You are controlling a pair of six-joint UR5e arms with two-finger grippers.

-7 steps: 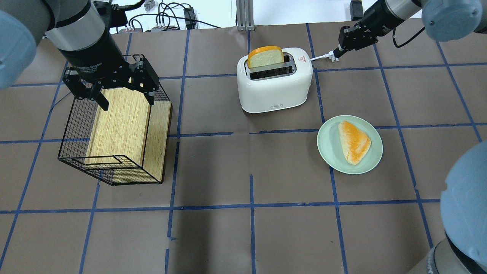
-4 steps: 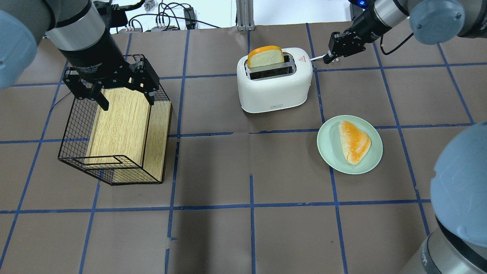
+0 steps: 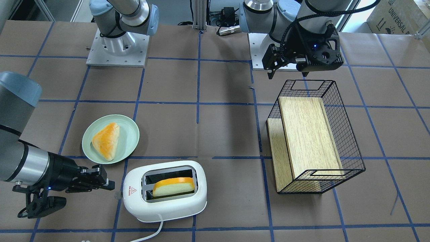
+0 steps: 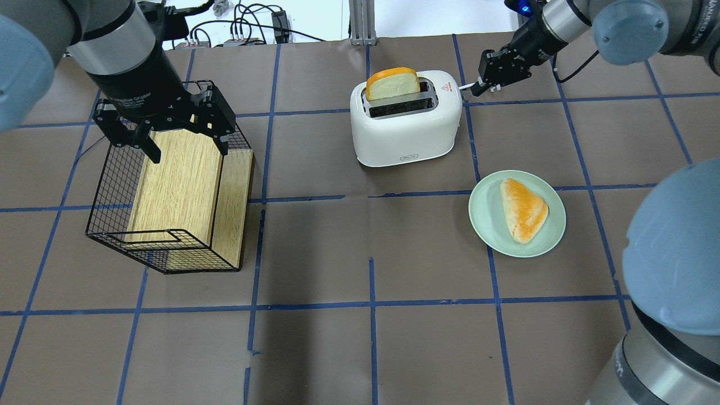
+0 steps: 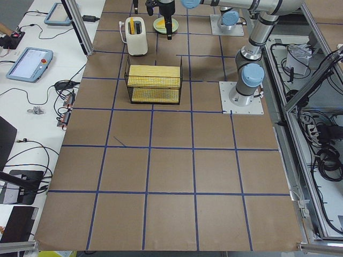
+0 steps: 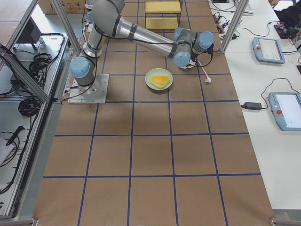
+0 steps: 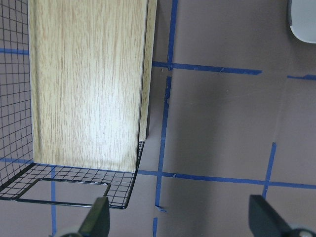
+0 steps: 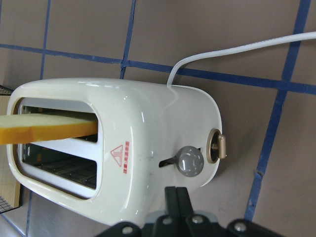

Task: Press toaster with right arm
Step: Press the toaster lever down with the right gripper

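The toaster [image 4: 405, 126] stands at the far middle of the worktop [image 4: 360, 349]. Its long axis runs across the robot's front, and a slice of bread [image 4: 392, 84] stands proud of the far slot. What matters is the end facing the robot's right — that face carries the grey lever knob [image 8: 191, 161] and, beside it, a brass-coloured dial [image 8: 217, 146].

The right pincer [image 4: 481, 85] sits just off this same end, clenched on nothing and pointing in at the toaster roughly along its long axis. In the right wrist view the knob lies just ahead of the fingertips and slightly to one side. It looks close but apart, though we cannot tell for certain that there is a gap.

We judge the coming move to be a short one: set the closed tip on the knob's upper side, then push down the end face towards the worktop. Pushing inward would only shove the toaster along its length. The dial sits so near the knob that the tip could land on it instead.

The left pincer [image 4: 163, 138] hangs released, fingers spread, above the wire basket [image 4: 107, 191] and well apart from the toaster — the right arm is by far the nearer. The plate [image 4: 485, 222] lies on the robot's side of the toaster, touching neither it nor the pincer.
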